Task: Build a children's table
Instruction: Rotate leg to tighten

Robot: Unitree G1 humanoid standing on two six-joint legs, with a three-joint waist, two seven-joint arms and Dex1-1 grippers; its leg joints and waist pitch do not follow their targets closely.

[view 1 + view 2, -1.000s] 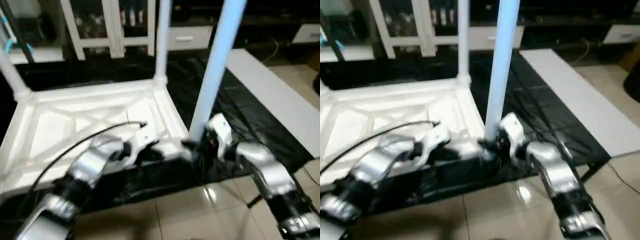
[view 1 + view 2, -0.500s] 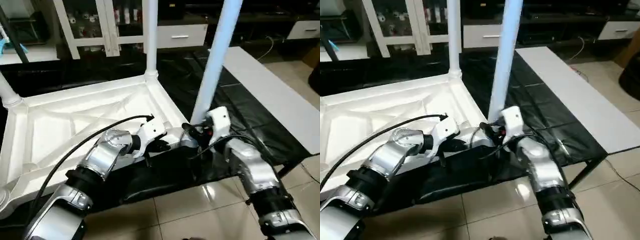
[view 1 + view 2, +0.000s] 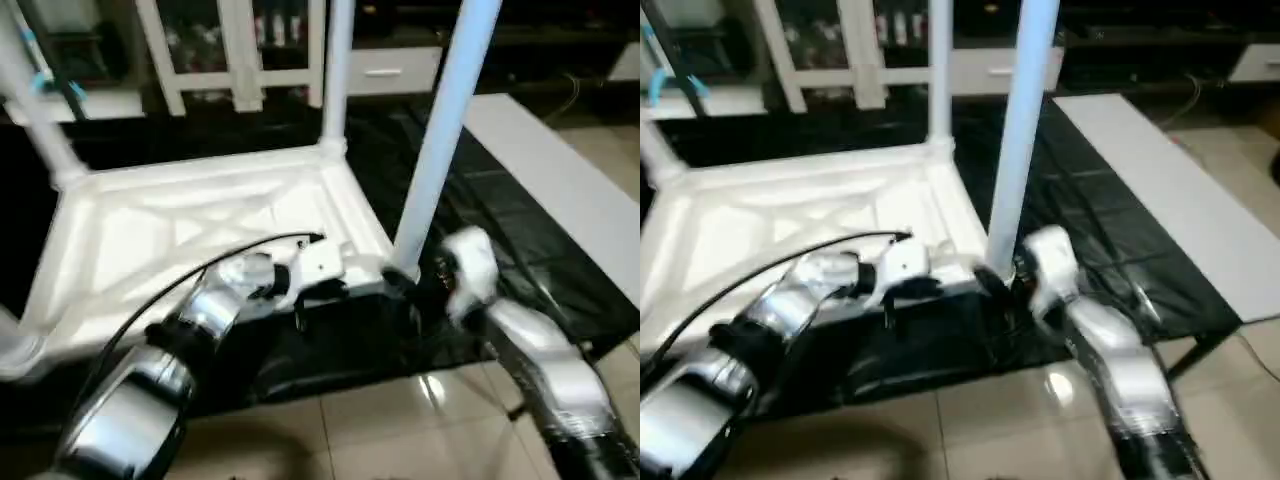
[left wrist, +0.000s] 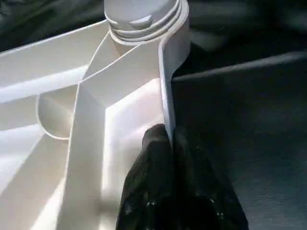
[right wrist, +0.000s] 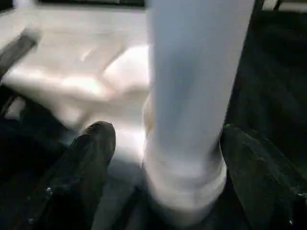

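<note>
Tabletop [image 3: 200, 230] lies underside up on the black-covered worktop [image 3: 480, 220], ribbed X-bracing facing the ceiling. Its near rim runs close along the worktop's front edge, with tiled floor [image 3: 380, 420] directly below; little margin on that side. To the right, a broad stretch of black cover stays free out to a white board [image 3: 560, 190].

Legs: near-right leg [image 3: 440, 130] stands upright in its corner socket; far-right leg [image 3: 338, 70] upright at the back corner; far-left leg [image 3: 35, 110] leans outward at the rear left; a fourth white tube end [image 3: 15, 345] shows at the near-left corner.

Left pincer [image 4: 172, 143]: fingers pressed together on the thin upright rim wall of the tabletop, one finger either side, just short of the near-right socket.

Right pincer [image 5: 163, 158]: spread wide, one black finger [image 5: 91, 153] on each side of the near-right leg's base; a visible gap between the left finger and the tube, the right finger right up against the tube's edge.

Versus half a second ago: right pincer fingers then sat close in against the leg base, now only the left one is apart from it. Left pincer remains clamped on the rim. Legs and tabletop unchanged in their seating; the head camera has shifted, which accounts for the scene's displacement
</note>
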